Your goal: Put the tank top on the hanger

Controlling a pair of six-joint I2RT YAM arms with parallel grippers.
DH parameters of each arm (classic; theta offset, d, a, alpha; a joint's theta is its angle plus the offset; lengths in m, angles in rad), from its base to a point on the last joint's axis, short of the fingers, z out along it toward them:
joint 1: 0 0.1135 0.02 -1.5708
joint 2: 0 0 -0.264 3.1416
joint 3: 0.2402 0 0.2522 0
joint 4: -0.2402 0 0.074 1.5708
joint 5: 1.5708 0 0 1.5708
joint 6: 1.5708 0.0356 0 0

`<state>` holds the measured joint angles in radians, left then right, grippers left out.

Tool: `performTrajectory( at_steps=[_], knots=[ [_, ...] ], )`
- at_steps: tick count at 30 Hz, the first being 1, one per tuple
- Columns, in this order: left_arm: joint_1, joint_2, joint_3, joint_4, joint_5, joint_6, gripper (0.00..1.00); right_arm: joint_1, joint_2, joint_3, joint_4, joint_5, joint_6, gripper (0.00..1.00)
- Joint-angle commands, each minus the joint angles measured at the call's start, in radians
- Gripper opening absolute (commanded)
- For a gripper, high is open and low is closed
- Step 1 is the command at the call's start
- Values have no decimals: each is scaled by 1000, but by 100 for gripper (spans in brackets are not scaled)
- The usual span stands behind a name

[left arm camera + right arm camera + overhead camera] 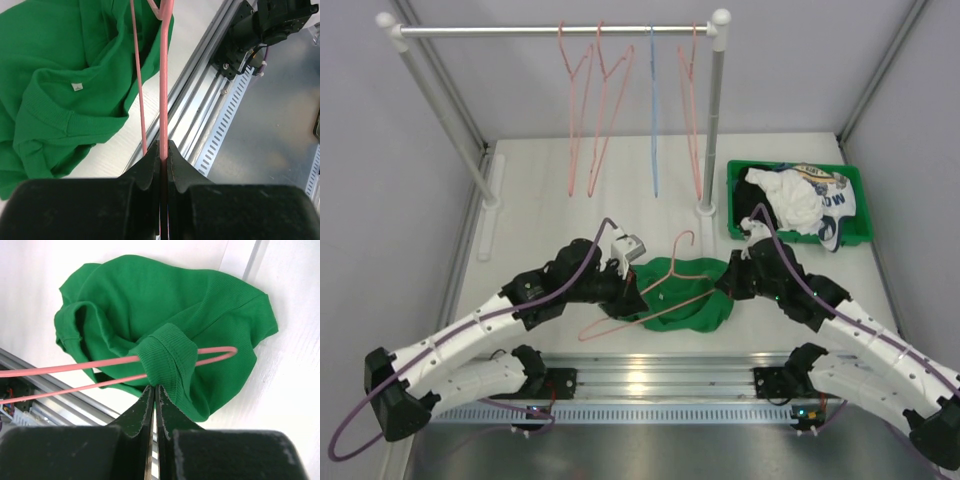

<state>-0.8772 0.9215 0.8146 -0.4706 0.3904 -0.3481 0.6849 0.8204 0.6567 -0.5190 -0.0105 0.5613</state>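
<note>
- Left gripper (162,150): jaws clamped tight on the hanger (164,75), gripping one thin wire run.
- Right gripper (152,390): jaws pressed together right at the lower edge of the strap (167,357). I can't tell if any fabric is actually caught.
- Tank top (165,300) lies crumpled on the table (540,200), centre-near, between the two grippers. The hanger lies across it, hook pointing far.
- One strap is looped over one hanger shoulder, whose rounded tip pokes out on the far side of it. The rest of the top is bunched under the wire.
- Risk: if the right jaws hold nothing, a pull does no work, and the strap could slide back off that smooth tip.
- Risk: the wire is thin and slick, so I'd expect it to swivel in the left pinch once fabric drags on it.
- Risk: the hanger's near-left corner sits near the rail (210,115) and could snag on its slots if I swing low.
- Risk: the other strap isn't on, and the bunched cloth hides it from me.
- Materials: soft matte green knit with ribbed hems and a small white label (76,86); salmon-pink wire triangle; smooth white tabletop; slotted aluminium rail.
</note>
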Motion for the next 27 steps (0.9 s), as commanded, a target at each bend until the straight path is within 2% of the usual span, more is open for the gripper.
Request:
performTrajectory(
  at_steps=[1,6,20,24,25,27],
  knots=[
    [-31,13,-57,255,2,-34,0,28,-46,67,-38,-3,25,0],
    [-43,40,-149,453,11,-64,0,51,-86,98,-90,7,37,0],
    [-51,257,-285,986,117,-161,0,70,-141,118,-171,98,48,1],
    [-51,290,-308,1063,137,-172,0,68,-158,118,-162,118,28,16],
    [-51,303,-310,1078,137,-173,0,70,-171,116,-142,121,25,24],
    [-51,318,-311,1090,143,-175,0,71,-190,109,-118,100,-3,29]
  ],
)
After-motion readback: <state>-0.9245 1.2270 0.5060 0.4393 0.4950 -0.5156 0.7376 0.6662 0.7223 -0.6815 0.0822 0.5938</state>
